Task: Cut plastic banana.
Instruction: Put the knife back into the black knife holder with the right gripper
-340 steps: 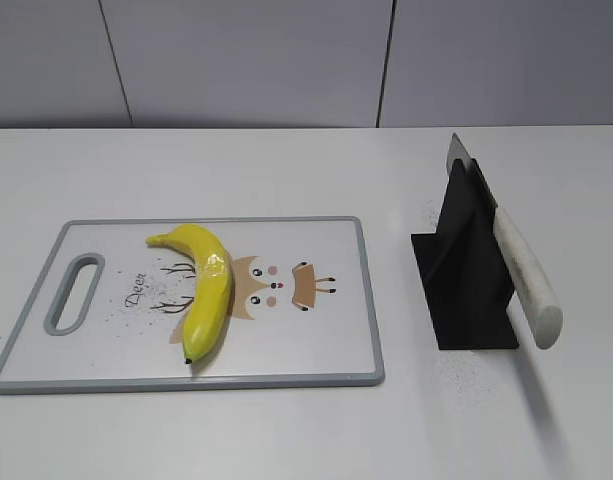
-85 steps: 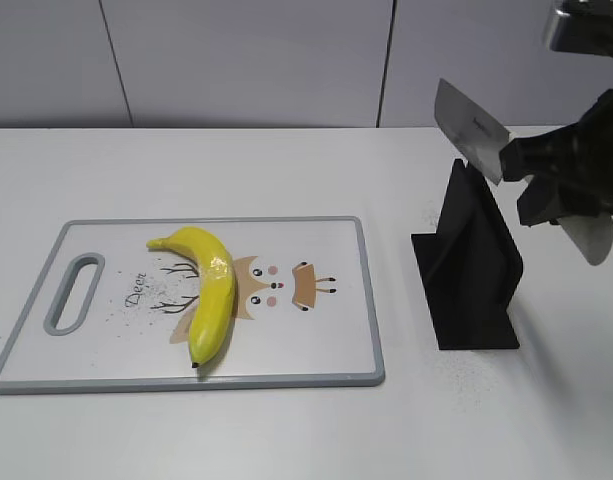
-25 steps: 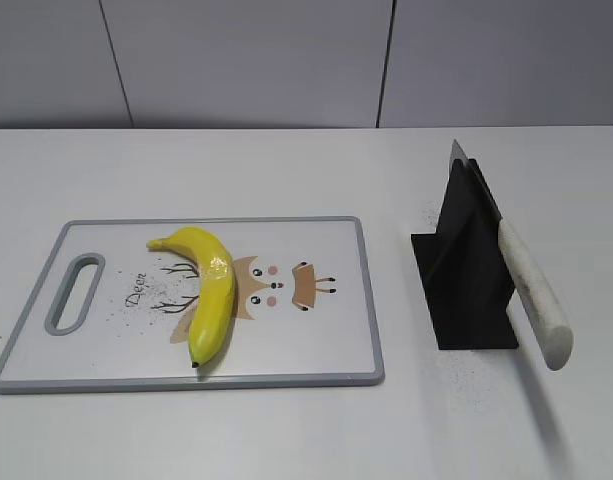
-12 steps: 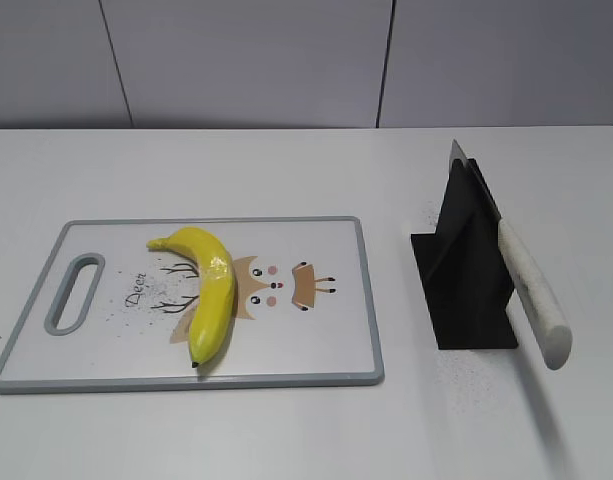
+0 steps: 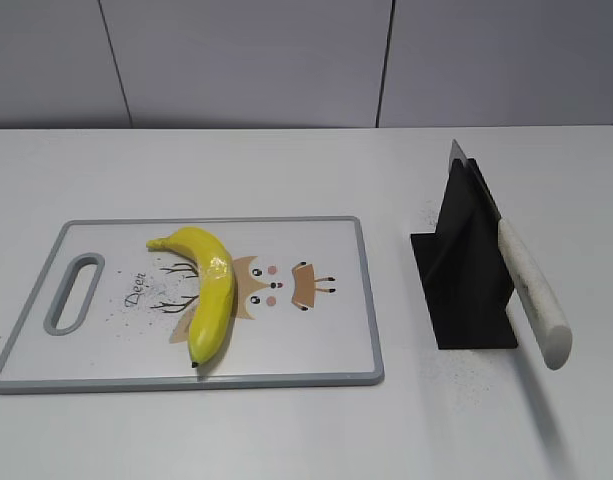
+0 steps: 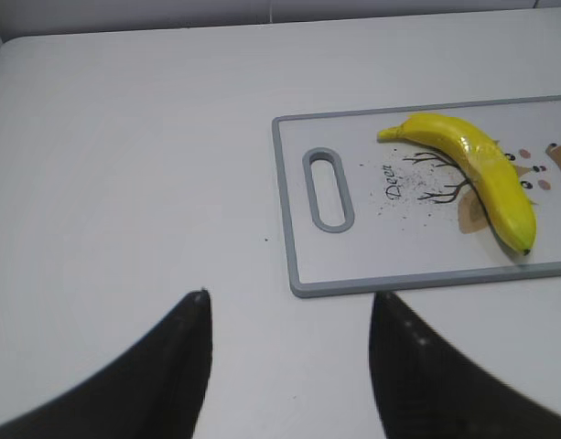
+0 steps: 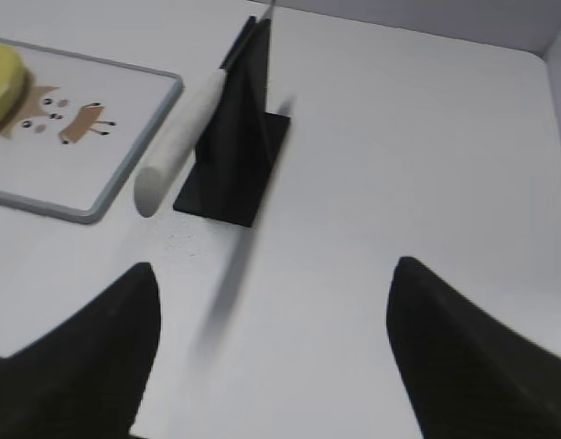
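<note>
The plastic banana lies whole on the white cutting board, left of the deer print. It also shows in the left wrist view and partly in the right wrist view. A knife with a white handle rests in a black stand to the right of the board; both show in the right wrist view, knife and stand. My left gripper is open and empty over bare table near the board's handle end. My right gripper is open and empty, near the stand. Neither gripper shows in the exterior view.
The board has a grey rim and a handle slot at its left end. The white table runs around it. A grey panelled wall stands behind.
3.4 s ago my right gripper held the knife above the stand. Now the knife sits in the stand and both arms are out of the exterior view. Nothing differs over the last second.
</note>
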Motion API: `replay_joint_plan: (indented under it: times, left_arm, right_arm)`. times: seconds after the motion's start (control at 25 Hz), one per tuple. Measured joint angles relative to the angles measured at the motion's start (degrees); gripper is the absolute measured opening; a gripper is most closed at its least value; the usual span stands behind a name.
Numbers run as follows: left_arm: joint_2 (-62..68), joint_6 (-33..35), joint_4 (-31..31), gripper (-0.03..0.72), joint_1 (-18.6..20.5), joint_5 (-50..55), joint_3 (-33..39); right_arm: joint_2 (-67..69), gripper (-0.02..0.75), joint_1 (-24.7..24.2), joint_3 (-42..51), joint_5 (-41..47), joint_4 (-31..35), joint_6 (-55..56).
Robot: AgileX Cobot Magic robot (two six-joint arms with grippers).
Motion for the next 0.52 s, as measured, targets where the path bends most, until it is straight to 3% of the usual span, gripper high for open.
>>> replay_joint_plan:
  times: [0.2,0.52]
  left_arm:
    - [0.0,0.0,0.0,0.53,0.0,0.0,0.0]
    - [0.0,0.0,0.0,0.53,0.0,0.0,0.0]
  right_arm:
    - [0.0,0.583,-7.8,0.0,0.0,0.0,0.0]
    - [0.0,0.583,-8.5,0.0,0.0,0.0,0.0]
